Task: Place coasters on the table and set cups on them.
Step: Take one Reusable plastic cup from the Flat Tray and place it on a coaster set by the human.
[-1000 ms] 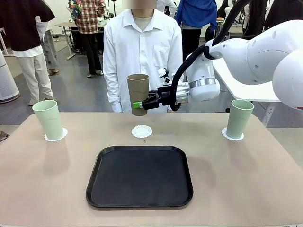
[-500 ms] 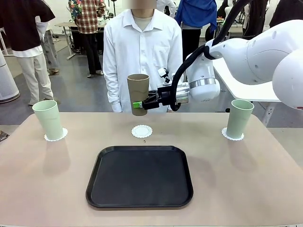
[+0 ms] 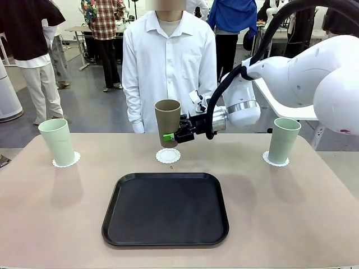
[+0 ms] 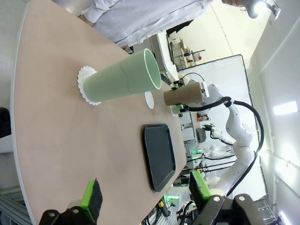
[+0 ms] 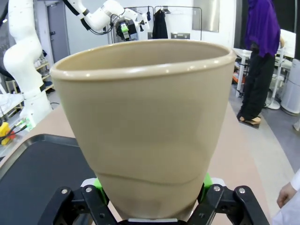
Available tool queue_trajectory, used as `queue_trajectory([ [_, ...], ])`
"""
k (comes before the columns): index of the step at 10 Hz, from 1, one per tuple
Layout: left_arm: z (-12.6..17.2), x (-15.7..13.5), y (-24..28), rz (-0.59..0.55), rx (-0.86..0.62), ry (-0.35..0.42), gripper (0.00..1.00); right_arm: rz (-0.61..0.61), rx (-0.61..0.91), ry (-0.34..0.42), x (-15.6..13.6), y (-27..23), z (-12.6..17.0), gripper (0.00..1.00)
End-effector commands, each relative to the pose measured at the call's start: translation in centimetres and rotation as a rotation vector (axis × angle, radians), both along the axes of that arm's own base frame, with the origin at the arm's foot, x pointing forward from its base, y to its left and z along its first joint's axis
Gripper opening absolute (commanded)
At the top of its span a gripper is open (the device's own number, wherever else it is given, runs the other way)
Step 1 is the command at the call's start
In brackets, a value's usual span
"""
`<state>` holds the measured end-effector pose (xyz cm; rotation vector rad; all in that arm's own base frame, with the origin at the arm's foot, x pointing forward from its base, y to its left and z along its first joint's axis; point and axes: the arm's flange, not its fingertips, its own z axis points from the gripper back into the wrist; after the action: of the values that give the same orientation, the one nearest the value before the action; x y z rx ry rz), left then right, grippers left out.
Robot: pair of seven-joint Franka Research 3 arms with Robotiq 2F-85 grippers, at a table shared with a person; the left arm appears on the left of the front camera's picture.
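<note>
My right gripper [image 3: 171, 136] is shut on the tan brown cup [image 3: 168, 121], holding it upright just above the middle coaster [image 3: 168, 156]. The cup's base hovers close over that coaster, apart from it. In the right wrist view the brown cup [image 5: 150, 122] sits between the green pads [image 5: 99, 183] of my right gripper [image 5: 152, 190]. A mint green cup [image 3: 57, 142] stands on a coaster [image 3: 67, 162] at the far left, and another green cup [image 3: 284, 140] stands on a coaster [image 3: 275, 162] at the far right. My left gripper [image 4: 145, 194] is open, off the table's left end, facing the left green cup [image 4: 123, 78].
A black tray [image 3: 165, 209] lies on the beige table [image 3: 50, 218] in front of the middle coaster. A person in a white shirt [image 3: 168, 61] stands at the far edge, right behind the brown cup. A white table [image 3: 280, 103] stands behind at the right.
My right gripper has lowered the brown cup and shifted it slightly right, nearer to the middle coaster. The green cups and the tray have not moved.
</note>
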<state>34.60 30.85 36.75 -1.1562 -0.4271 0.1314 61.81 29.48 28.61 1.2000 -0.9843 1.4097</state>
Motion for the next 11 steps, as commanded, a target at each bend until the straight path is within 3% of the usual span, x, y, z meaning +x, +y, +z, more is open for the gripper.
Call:
queue_trajectory([
  [1, 0.2, -0.2, 0.0, 0.002, 0.001, -0.004, 1.0, 0.014, 0.014, 0.029, 1.5, 0.5, -1.2, 0.81],
  [4, 0.2, -0.2, 0.0, 0.002, 0.001, -0.004, 1.0, -0.009, 0.003, 0.122, 2.5, 1.3, -3.4, 0.81],
  [11, 0.2, -0.2, 0.0, 0.002, 0.001, -0.004, 1.0, -0.011, -0.01, 0.155, 3.0, 1.5, -5.6, 0.81],
])
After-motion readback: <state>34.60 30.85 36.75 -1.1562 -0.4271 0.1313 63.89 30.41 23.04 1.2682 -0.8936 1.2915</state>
